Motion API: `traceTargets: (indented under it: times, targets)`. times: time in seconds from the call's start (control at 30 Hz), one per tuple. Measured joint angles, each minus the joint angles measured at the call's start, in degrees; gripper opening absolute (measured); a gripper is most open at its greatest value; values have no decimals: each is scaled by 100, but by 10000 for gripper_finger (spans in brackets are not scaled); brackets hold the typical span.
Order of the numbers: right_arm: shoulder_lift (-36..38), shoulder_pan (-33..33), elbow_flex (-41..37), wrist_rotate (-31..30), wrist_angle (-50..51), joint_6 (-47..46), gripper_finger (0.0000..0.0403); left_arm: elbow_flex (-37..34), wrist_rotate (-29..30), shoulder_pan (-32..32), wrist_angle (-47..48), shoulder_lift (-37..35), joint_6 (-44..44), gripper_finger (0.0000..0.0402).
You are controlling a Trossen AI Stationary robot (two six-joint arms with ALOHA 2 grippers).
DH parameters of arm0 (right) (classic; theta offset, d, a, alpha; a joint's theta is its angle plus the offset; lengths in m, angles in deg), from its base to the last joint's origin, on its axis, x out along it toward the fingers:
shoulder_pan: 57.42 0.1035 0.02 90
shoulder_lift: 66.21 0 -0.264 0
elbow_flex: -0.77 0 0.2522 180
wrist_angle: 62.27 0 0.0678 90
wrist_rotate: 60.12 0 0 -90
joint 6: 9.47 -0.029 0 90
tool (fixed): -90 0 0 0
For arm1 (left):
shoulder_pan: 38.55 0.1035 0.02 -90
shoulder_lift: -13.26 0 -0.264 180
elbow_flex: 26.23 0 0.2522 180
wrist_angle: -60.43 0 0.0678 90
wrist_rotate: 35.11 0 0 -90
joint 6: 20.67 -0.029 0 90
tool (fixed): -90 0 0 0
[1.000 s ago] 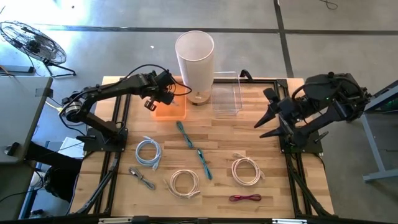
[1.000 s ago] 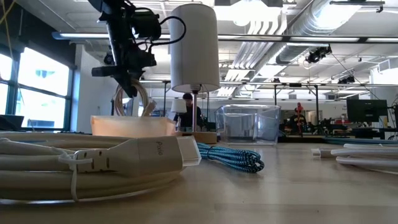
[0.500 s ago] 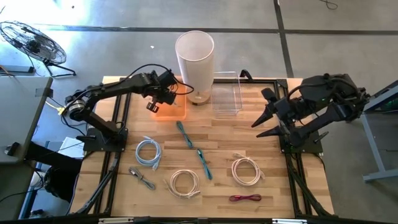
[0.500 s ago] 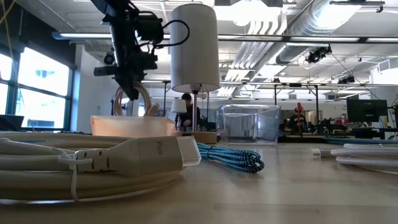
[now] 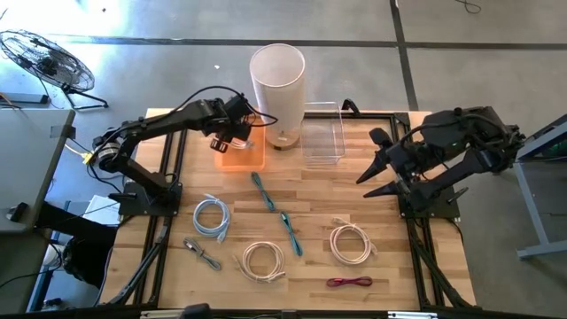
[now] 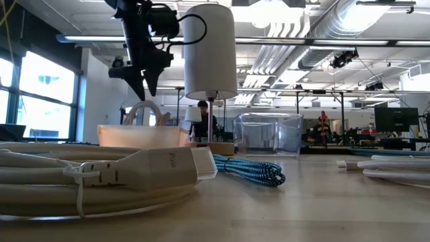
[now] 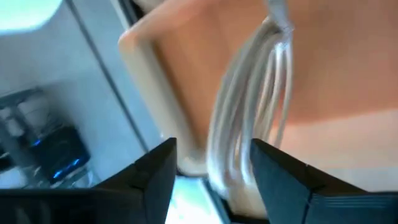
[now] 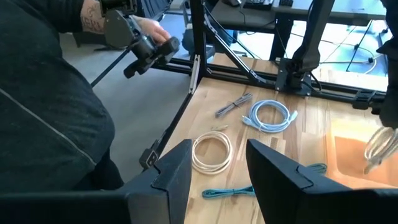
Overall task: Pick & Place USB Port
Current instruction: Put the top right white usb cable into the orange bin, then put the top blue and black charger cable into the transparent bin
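My left hand (image 5: pixel 232 140) hangs over the orange bin (image 5: pixel 240 156), fingers parted, nothing gripped; the coiled white USB cable (image 7: pixel 249 124) sits loose in the bin. Right hand (image 5: pixel 376 173) waits open beside the clear bin (image 5: pixel 322 137). Cable looks light and floppy, so I'd grip the bundled loops, not one strand.

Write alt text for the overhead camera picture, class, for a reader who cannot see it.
The left gripper hovers open over an orange bin at the wooden table's far edge, beside a white cylinder and a clear bin. Coiled cables lie scattered nearer; the right gripper waits at the right, open.
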Motion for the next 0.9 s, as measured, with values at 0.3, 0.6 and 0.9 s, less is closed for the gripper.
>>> traceTargets:
  times: [0.3,0.6,0.9]
  targets:
    - [0,0,0,1,44,17,144,0,437,-2,-386,-3,-52,223]
    - [0,-18,0,-1489,1117,170,144,754,-3159,-15,929,-42,481,223]
    - [2,-15,0,-2139,1416,152,144,1695,-5446,-442,2807,-70,982,223]
